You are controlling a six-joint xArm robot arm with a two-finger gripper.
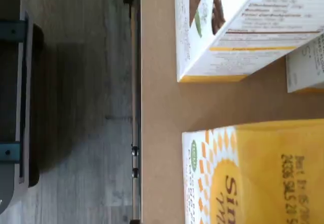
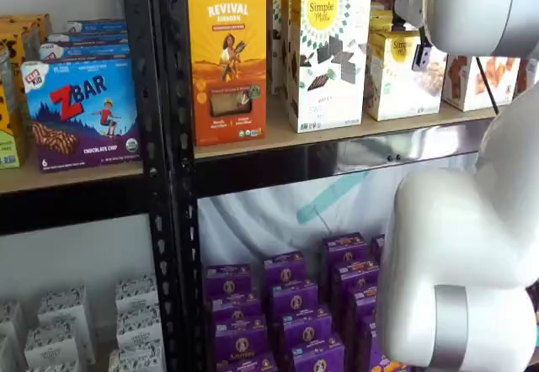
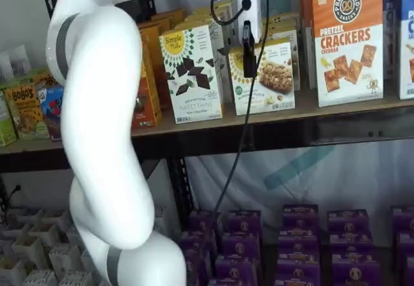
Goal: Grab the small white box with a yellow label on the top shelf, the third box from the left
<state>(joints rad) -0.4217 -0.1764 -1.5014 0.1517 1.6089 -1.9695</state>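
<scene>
The small white box (image 3: 266, 76) with its yellow sunburst label stands on the top shelf (image 3: 304, 112), between the taller white box with chocolate squares (image 3: 192, 72) and the orange-and-white crackers box (image 3: 346, 40). My gripper (image 3: 248, 66) hangs from above just in front of the small box's left front edge, apart from it; only one black finger shows side-on, and nothing is held. In a shelf view the small white box (image 2: 404, 73) is partly hidden behind the white arm (image 2: 472, 10). The wrist view shows the small white box's yellow top (image 1: 253, 173) and the shelf board (image 1: 157, 107).
A yellow Revival box (image 2: 227, 61) stands left of the chocolate box (image 2: 328, 56). Purple boxes (image 3: 297, 234) fill the lower level. The black upright (image 2: 164, 136) divides off a bay with Zbar boxes (image 2: 80, 111). The arm's white body (image 3: 103, 137) fills the left foreground.
</scene>
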